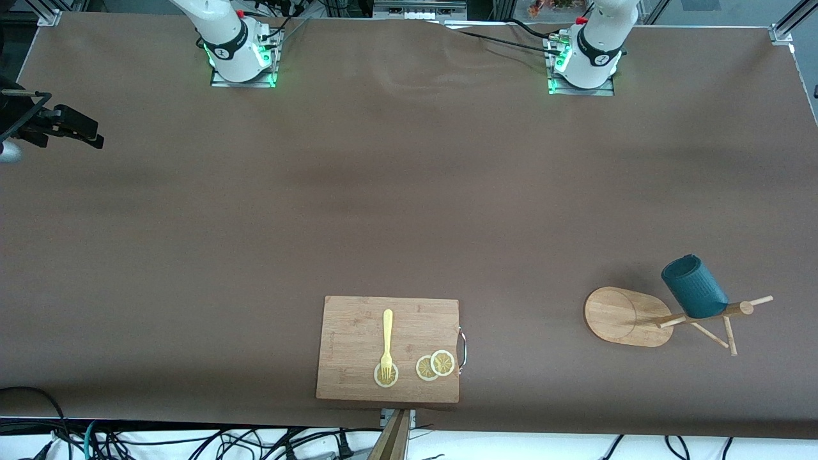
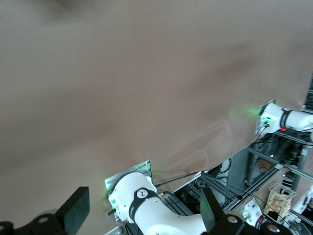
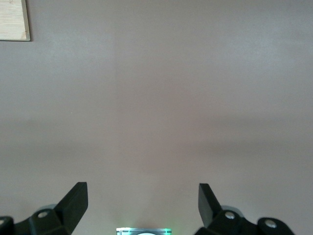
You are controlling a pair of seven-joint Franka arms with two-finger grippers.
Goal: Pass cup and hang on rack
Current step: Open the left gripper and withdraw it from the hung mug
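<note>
The dark teal ribbed cup (image 1: pixel 693 287) hangs on a peg of the bamboo rack (image 1: pixel 625 316), close beside its post (image 1: pixel 709 313). The rack stands on its oval base at the left arm's end of the table, near the front camera. Only my right hand shows in the front view; the two arm bases appear along the top. In the left wrist view my left gripper (image 2: pixel 143 208) is open with nothing between its fingers, high over the table. My right gripper (image 3: pixel 142 196) is also open and holds nothing, over bare table. No wrist view shows the cup or the rack.
A wooden cutting board (image 1: pixel 358 326) lies at the table's near edge, mid-table, carrying a yellow fork (image 1: pixel 387 338) and lemon slices (image 1: pixel 436 365). Its corner (image 3: pixel 13 19) shows in the right wrist view. My right gripper (image 1: pixel 61 124) juts in at the right arm's end.
</note>
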